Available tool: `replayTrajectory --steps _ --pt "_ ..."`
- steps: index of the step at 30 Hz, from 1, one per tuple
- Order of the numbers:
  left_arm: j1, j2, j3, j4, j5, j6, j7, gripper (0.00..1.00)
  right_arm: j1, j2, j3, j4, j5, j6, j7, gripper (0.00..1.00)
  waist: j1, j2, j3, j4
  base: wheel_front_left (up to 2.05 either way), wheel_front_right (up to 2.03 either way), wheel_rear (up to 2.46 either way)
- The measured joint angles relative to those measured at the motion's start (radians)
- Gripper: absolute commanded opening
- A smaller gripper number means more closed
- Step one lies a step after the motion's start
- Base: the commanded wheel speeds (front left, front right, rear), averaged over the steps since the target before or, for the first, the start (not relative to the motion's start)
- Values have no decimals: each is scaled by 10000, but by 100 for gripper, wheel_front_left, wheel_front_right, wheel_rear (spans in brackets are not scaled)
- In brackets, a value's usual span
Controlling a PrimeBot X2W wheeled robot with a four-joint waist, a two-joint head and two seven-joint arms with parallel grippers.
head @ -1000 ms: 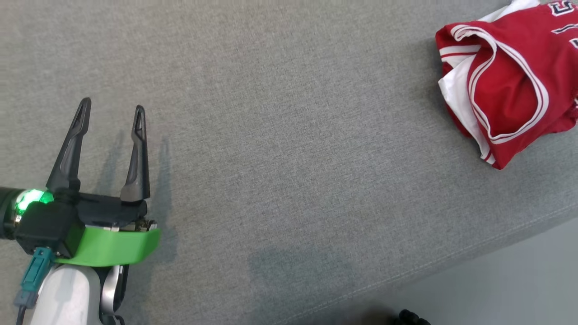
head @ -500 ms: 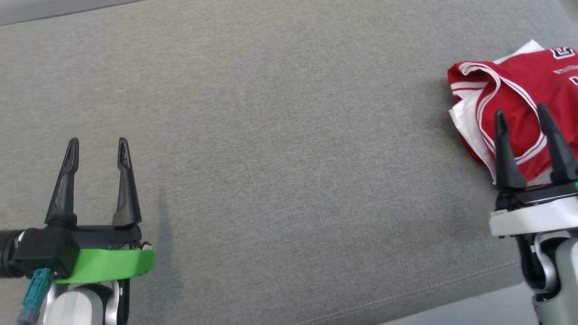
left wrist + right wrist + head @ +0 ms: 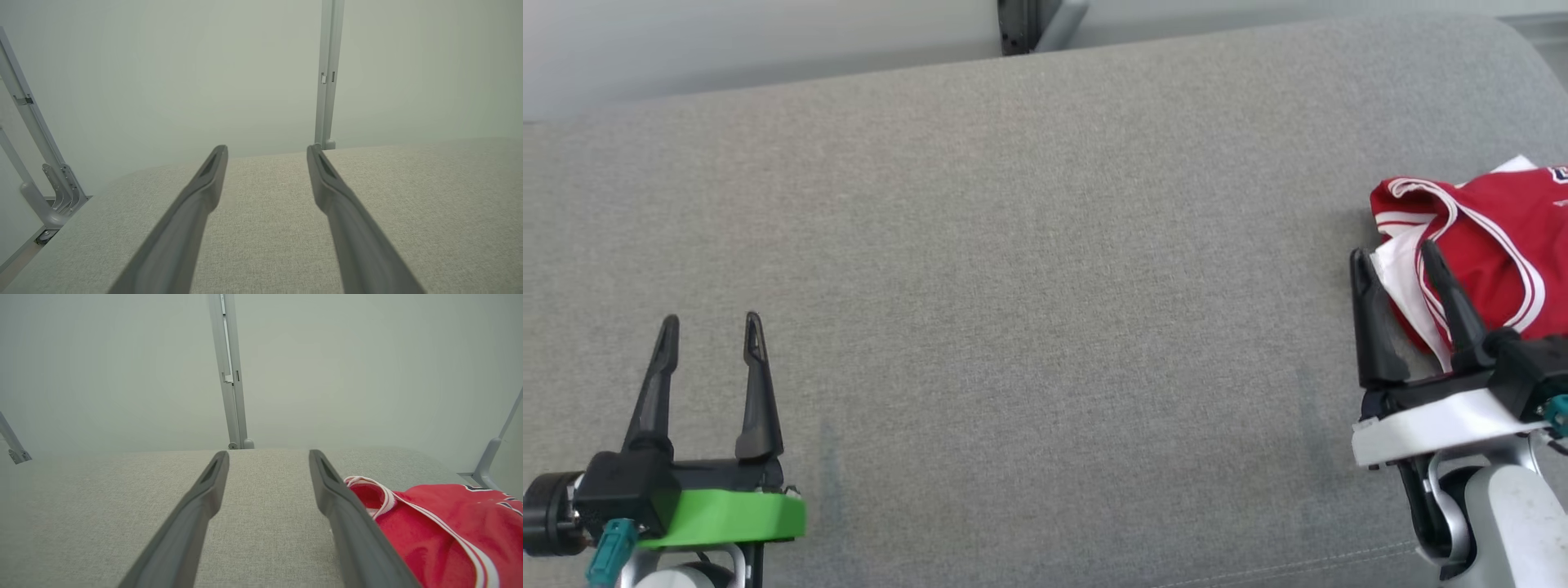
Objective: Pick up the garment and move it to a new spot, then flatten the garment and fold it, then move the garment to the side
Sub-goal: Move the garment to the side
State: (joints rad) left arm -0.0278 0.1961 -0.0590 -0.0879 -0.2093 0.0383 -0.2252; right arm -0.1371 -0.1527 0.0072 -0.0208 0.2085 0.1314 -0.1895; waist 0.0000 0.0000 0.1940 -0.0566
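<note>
With the head view tilted upward since a second ago, the right pincer [image 3: 1392, 250], fingers apart, is seen beside the crumpled red, white-trimmed jersey [image 3: 1494, 237] at the grey woven table's [image 3: 1045, 245] right end; the left pincer [image 3: 711, 318], likewise spread, is held well away.

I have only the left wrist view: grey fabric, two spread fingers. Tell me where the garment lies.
Observer: The crumpled red jersey with white trim lies at the right end of the grey fabric cushion, just ahead of the right gripper.
Operator: Give me that gripper's state.
Observer: Open, nothing between its fingers.
Operator: Say whether it touches the cloth.
Observer: Cannot tell; the right wrist view shows the jersey close beside one finger.
</note>
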Motion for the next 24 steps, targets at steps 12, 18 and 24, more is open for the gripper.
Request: replayTrajectory --steps 12,18,24 --pt "784 105 -268 251 0 -19 303 100 1047 -81 -104 -36 -186 0 391 100 0 0 -1138 274 0 0 0" --pt "1103 184 -322 290 -81 -29 472 100 1434 -163 -219 -228 -184 0 564 100 0 0 -1526 282 0 0 0" --pt "1171 244 -376 334 -201 -44 612 100 1547 -171 -276 -378 -186 0 654 100 0 0 -1578 275 0 0 0"
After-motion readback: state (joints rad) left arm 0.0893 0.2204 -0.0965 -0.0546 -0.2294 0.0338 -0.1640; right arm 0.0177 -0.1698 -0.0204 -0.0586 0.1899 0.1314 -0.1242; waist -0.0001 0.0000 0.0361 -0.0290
